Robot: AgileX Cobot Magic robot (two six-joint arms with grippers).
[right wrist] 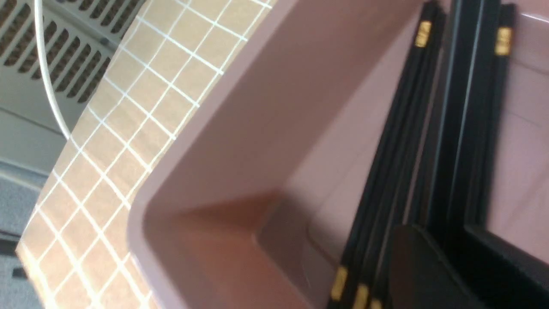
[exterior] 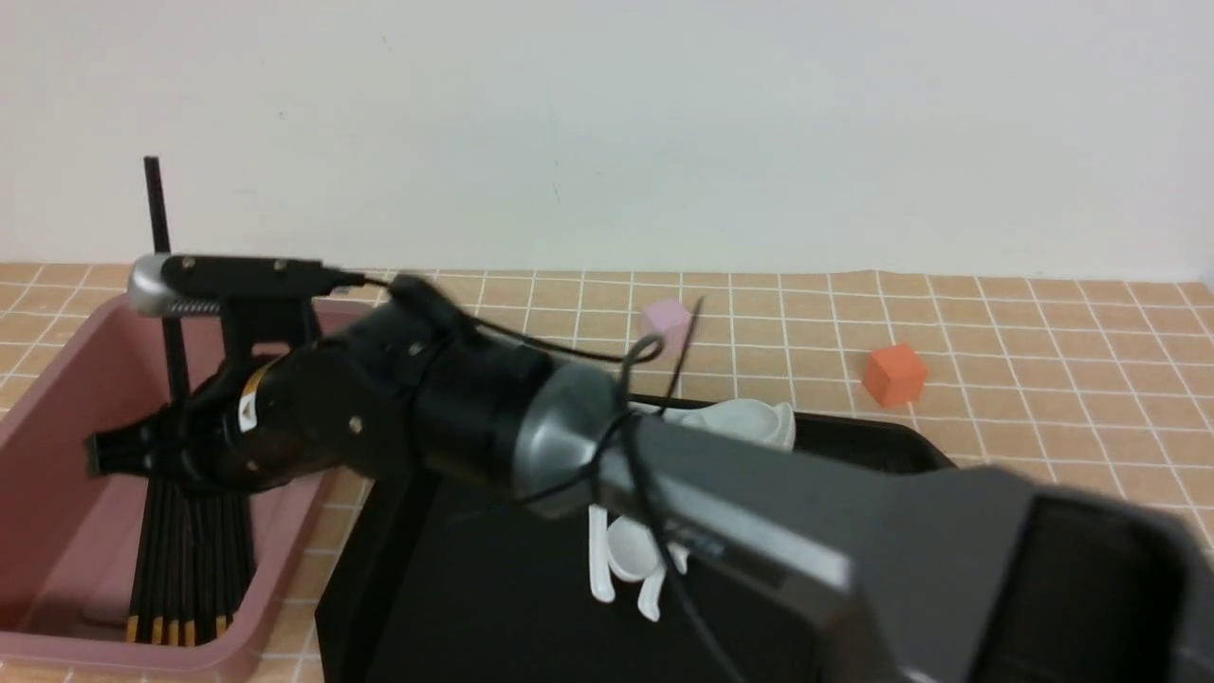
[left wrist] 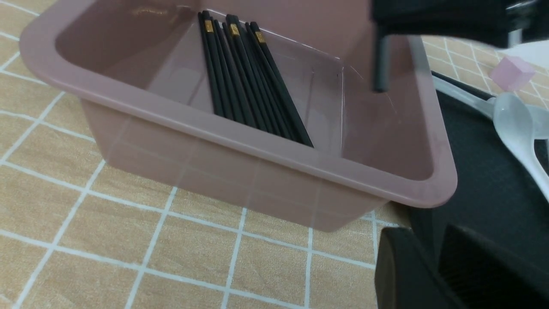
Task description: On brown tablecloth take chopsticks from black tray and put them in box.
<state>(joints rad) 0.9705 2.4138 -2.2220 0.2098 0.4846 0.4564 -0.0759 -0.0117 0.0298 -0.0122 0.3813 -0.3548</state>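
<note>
- The right tool (exterior: 142, 451) is seen above the box (exterior: 47, 398), closed narrowly on one chopstick (exterior: 155, 218), which is held upright over the box's inside.
- Further chopsticks (exterior: 190, 560) are laid side by side on the box floor, below that tool, with gold bands at their near ends.
- The box is set on the brown tablecloth (exterior: 1043, 341), just left of the black tray (exterior: 455, 588).
- White spoons (exterior: 749, 422) are seen lying on the tray.
- A pink cube (exterior: 667, 316) and an orange cube (exterior: 893, 373) are placed on the cloth beyond the tray, well apart.
- The left tool (left wrist: 433, 257) is shown only as dark shapes near the box corner; its spread cannot be told.
</note>
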